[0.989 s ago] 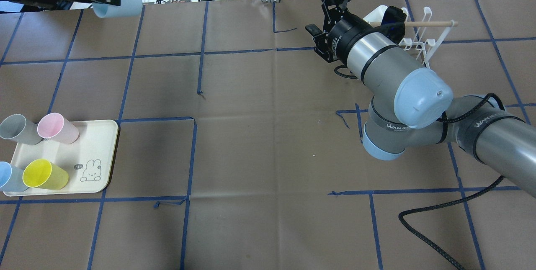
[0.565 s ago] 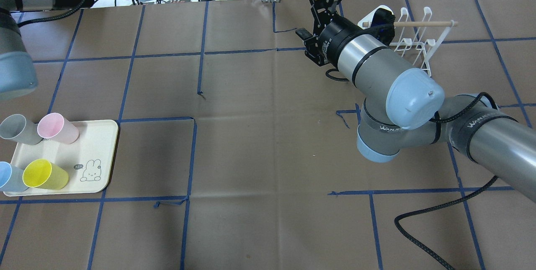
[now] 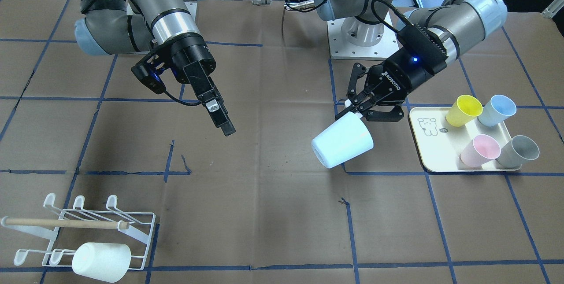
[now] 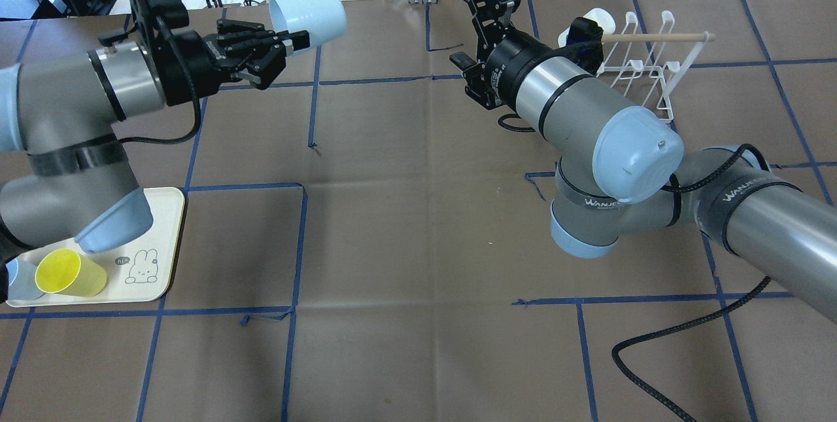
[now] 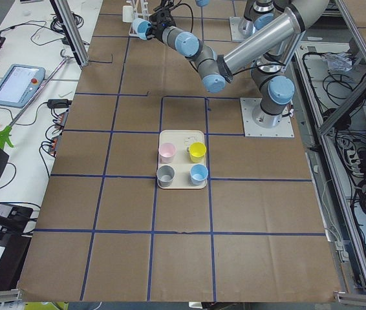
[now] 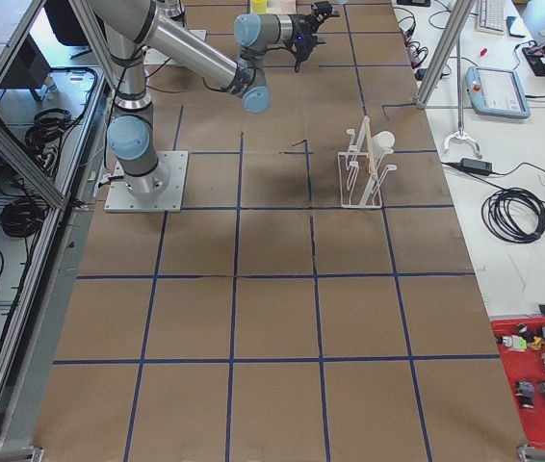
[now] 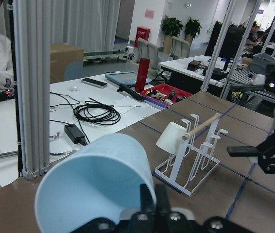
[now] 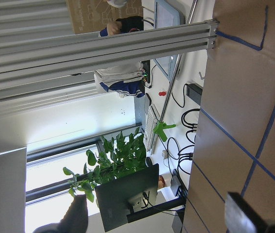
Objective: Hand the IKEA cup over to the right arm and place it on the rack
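The left claw [image 3: 353, 108] is pinched on the rim of the pale blue cup [image 3: 343, 145], one finger apparently inside the mouth and one outside. The cup lies sideways in the air, its base pointing out past the fingertips. The right claw [image 4: 468, 26] is spread wide and holds nothing, facing the cup but well apart from it. The rack [image 3: 132, 213] stands behind its wrist, with a white cup [image 3: 101, 261] on it.

This looks like the approach to the hand-over. Next, the gap must close until the cup's base end sits between the right fingers. They grip first, then the left claw lets go.
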You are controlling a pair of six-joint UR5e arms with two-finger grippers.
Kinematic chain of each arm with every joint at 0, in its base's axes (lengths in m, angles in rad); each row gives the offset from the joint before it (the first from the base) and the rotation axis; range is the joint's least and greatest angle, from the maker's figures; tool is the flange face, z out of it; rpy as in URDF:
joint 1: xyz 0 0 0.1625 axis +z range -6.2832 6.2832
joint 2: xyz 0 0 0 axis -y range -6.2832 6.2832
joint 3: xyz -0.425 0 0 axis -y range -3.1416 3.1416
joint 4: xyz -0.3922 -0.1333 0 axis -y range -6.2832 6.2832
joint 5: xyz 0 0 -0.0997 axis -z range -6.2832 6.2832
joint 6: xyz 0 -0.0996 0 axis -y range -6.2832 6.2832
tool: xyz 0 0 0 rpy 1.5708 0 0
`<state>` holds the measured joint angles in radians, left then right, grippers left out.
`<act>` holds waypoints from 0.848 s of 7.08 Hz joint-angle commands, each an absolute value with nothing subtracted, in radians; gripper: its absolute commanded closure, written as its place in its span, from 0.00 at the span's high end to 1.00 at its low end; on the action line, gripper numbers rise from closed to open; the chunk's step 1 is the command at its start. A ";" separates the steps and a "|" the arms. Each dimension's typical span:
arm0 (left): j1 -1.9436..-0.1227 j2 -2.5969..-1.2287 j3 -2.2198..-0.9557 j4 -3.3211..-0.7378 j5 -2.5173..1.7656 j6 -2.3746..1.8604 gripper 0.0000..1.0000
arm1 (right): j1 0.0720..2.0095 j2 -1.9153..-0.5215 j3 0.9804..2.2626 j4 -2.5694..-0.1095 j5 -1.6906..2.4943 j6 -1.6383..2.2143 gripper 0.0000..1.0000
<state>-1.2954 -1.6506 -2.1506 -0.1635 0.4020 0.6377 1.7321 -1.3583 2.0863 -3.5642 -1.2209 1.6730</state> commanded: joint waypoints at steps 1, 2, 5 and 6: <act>-1.327 -1.655 -2.200 -0.088 0.382 0.650 0.04 | 1.741 -1.356 2.085 -3.553 -1.223 1.675 1.00; -1.375 -1.657 -2.223 -0.056 0.390 0.655 0.04 | 1.753 -1.353 2.083 -3.551 -1.221 1.674 1.00; -1.388 -1.692 -2.238 0.039 0.391 0.650 0.04 | 1.795 -1.351 2.082 -3.508 -1.221 1.689 0.99; -1.388 -1.697 -2.238 0.057 0.390 0.644 0.04 | 1.802 -1.348 2.083 -3.501 -1.221 1.689 0.99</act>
<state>-1.3868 -1.6868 -2.2368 0.0271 0.3916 0.6505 1.7933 -1.3505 2.0814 -3.5105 -1.2215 1.6875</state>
